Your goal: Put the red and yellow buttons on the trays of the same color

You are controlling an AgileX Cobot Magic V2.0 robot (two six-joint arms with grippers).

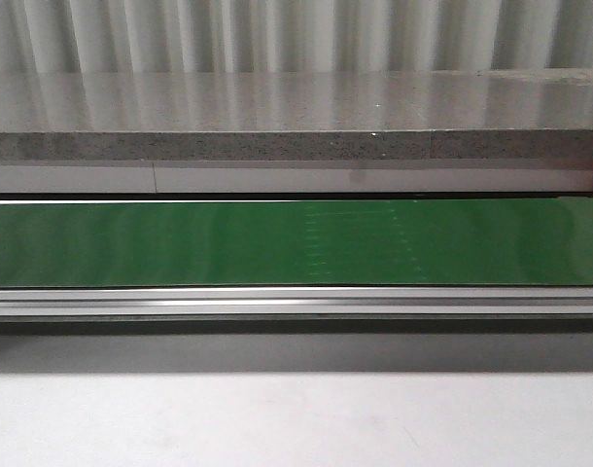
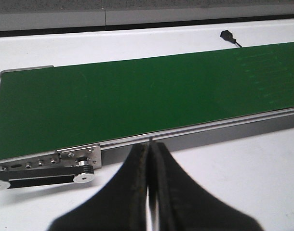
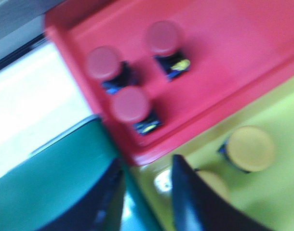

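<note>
Three red buttons (image 3: 131,103) sit on red tray (image 3: 224,72); two yellow buttons (image 3: 250,148) on yellow tray (image 3: 277,192) touching it. Right gripper (image 3: 144,187) hangs over the tray edges, fingers apart, empty. Left gripper (image 2: 150,192) fingers pressed together, holding nothing, above white table (image 2: 233,178) beside green conveyor belt (image 1: 277,243). Grey stone ledge (image 1: 296,126) and corrugated wall (image 1: 277,34) behind.

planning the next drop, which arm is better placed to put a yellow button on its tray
Right. Its open tool sits right over the yellow tray, beside the red tray. The left tool is shut, by the bare green belt.
</note>
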